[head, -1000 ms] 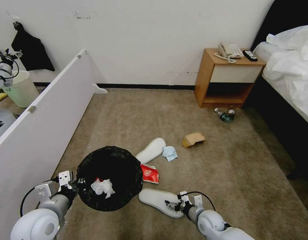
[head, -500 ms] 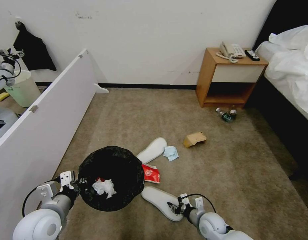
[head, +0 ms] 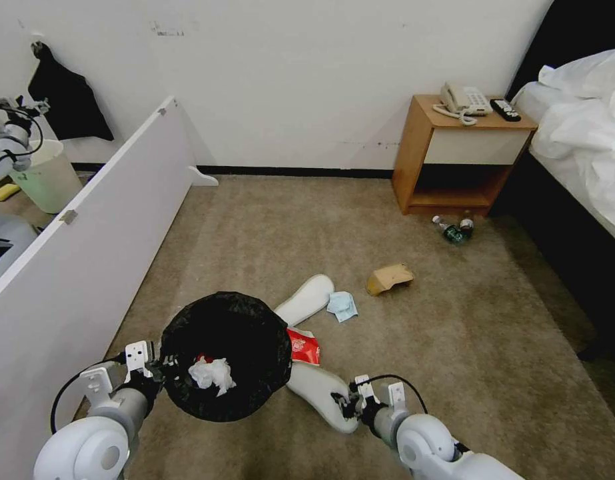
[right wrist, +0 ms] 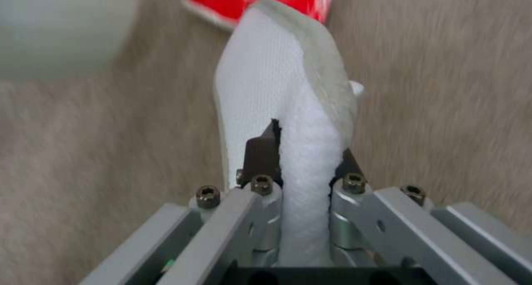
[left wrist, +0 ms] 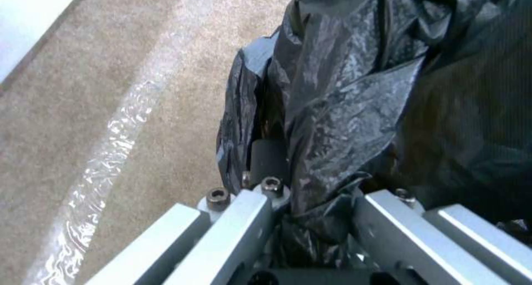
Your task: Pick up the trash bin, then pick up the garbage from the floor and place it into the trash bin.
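My left gripper (head: pixel 162 368) is shut on the rim of the trash bin (head: pixel 224 353), pinching its crinkly black bag (left wrist: pixel 355 110). Inside the bin lie a crumpled white tissue (head: pixel 212 373) and a bit of red. My right gripper (head: pixel 344 405) is shut on the edge of a white slipper (head: pixel 317 392), which stands pinched between the fingers (right wrist: pixel 260 152) in the right wrist view, its cloth (right wrist: pixel 299 123) lifted off the carpet. Beside it lies a red packet (head: pixel 304 347). Farther off are a second white slipper (head: pixel 304 299), a light-blue cloth (head: pixel 341 305), a brown cardboard piece (head: pixel 389 277) and plastic bottles (head: pixel 452 230).
A white panel (head: pixel 87 247) runs along my left. A wooden nightstand (head: pixel 454 157) with a phone and a remote stands by the far wall, next to a bed (head: pixel 587 153) on the right. A pale green-white bucket (head: pixel 47 177) sits behind the panel.
My right gripper has drawn the slipper left and up, so its far end now tucks under the bin's edge. The bin has hardly moved. The camera has moved a little.
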Available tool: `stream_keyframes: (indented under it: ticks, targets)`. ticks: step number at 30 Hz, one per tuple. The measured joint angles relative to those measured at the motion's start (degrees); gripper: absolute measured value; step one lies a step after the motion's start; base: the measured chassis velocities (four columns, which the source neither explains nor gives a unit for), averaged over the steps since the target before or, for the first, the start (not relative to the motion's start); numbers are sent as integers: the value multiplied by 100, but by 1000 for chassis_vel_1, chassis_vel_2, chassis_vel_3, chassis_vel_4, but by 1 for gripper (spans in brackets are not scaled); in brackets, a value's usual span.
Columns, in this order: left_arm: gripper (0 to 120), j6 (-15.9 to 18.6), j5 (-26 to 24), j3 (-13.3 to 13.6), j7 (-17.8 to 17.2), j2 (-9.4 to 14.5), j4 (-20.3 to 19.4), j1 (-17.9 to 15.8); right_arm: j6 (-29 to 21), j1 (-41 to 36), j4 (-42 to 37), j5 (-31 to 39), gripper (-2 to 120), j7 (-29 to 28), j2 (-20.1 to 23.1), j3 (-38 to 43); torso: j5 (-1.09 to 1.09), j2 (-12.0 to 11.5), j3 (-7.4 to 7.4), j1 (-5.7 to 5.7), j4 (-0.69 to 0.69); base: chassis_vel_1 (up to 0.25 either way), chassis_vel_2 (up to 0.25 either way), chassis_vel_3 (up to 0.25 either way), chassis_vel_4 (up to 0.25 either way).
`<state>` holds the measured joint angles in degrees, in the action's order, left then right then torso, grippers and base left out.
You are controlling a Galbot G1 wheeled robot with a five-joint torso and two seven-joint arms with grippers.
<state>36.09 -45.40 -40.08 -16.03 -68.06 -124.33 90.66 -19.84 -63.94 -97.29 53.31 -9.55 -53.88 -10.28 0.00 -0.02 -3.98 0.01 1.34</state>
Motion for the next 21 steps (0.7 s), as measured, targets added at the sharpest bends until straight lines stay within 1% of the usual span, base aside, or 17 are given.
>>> stream_keyframes:
  ticks: [3, 9, 11, 12, 13, 15, 16, 17, 18, 20, 21]
  targets:
    - [1, 3, 0, 7, -2, 126, -6, 2, 0, 16, -399, 112, 6, -75, 152, 195, -1, 0, 0, 0, 0, 0, 0, 0, 0]
    - [1, 3, 44, 49, 4, 235, 21, 15, 1, -5, -785, 275, 6, -149, 334, 452, -1, 1, 0, 0, 0, 0, 0, 0, 0]
    - [1, 4, 52, 93, 8, 319, 51, -14, 2, -47, -1096, 418, 6, -167, 504, 724, 0, 1, 0, 0, -1, 0, 0, 0, 0]
    - [1, 4, 52, 93, 8, 319, 51, -14, 2, -47, -1096, 418, 6, -167, 504, 724, 0, 1, 0, 0, -1, 0, 0, 0, 0]
    - [1, 4, 50, 118, 8, 365, 71, -47, 2, -58, -1215, 469, 6, -167, 580, 836, -1, 1, 0, 0, 1, 0, 0, 0, 0]
    - [1, 10, -30, 212, 7, 552, 167, -179, 3, -60, -1546, 599, 6, -161, 827, 1181, -1, 1, 0, 0, 1, 0, 0, 0, 0]
    - [1, 10, -30, 212, 7, 552, 167, -179, 3, -60, -1546, 599, 6, -161, 827, 1181, -1, 1, 0, 0, 1, 0, 0, 0, 0]
    - [1, 13, -71, 264, 8, 644, 235, -257, 0, -59, -1676, 642, 6, -156, 926, 1314, 0, 1, 0, 0, 0, 0, 0, 0, 0]
    - [1, 13, -71, 264, 8, 644, 235, -257, 0, -59, -1676, 642, 6, -156, 926, 1314, 0, 1, 0, 0, 0, 0, 0, 0, 0]
    - [1, 20, -169, 364, 10, 804, 394, -419, -11, -82, -1964, 715, 6, -149, 1162, 1622, -1, 1, 0, 0, 0, 0, 0, 0, 0]
    - [1, 20, -169, 364, 10, 804, 394, -419, -11, -82, -1964, 715, 6, -149, 1162, 1622, -1, 1, 0, 0, 0, 0, 0, 0, 0]
